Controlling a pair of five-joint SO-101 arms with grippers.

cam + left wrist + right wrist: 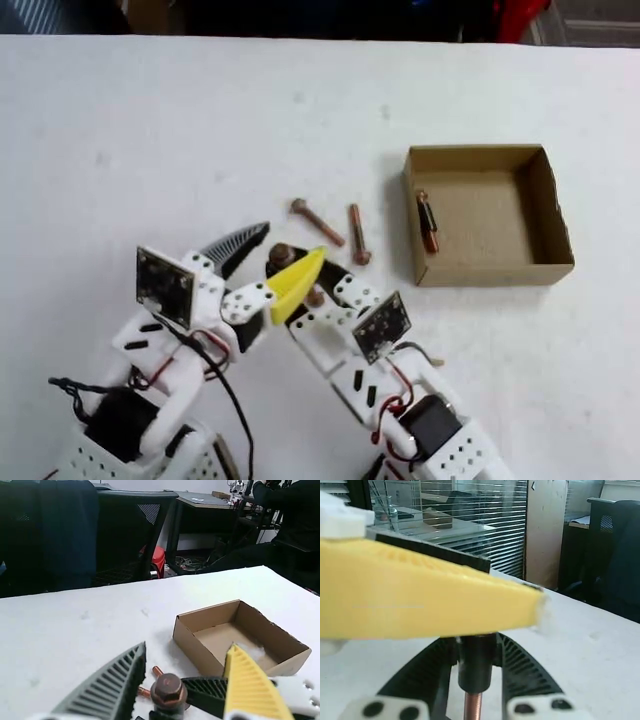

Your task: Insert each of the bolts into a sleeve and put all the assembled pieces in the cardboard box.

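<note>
— What does the overhead give you?

— My right gripper and left gripper sit nose to nose near the front of the table. Two loose bolts lie just beside each other, between the grippers and the cardboard box. One assembled piece lies inside it, against the wall nearest those bolts. By my count this pairing is in hand and three more are left.

— And your left wrist?

— The left gripper is spread wide and grasps nothing. Its grey finger and yellow finger stand either side of a bolt head that faces the camera. I read that as straddling the head, ready to press it or steady it. The box stands beyond, mouth up.

— Right wrist?

— My black fingers are clenched on a dark sleeve, I'd say to give the bolt a fixed target. A copper shank pokes out of the near end. The other arm's yellow finger crosses just above. I cannot tell whether the bolt is fully seated.
</note>
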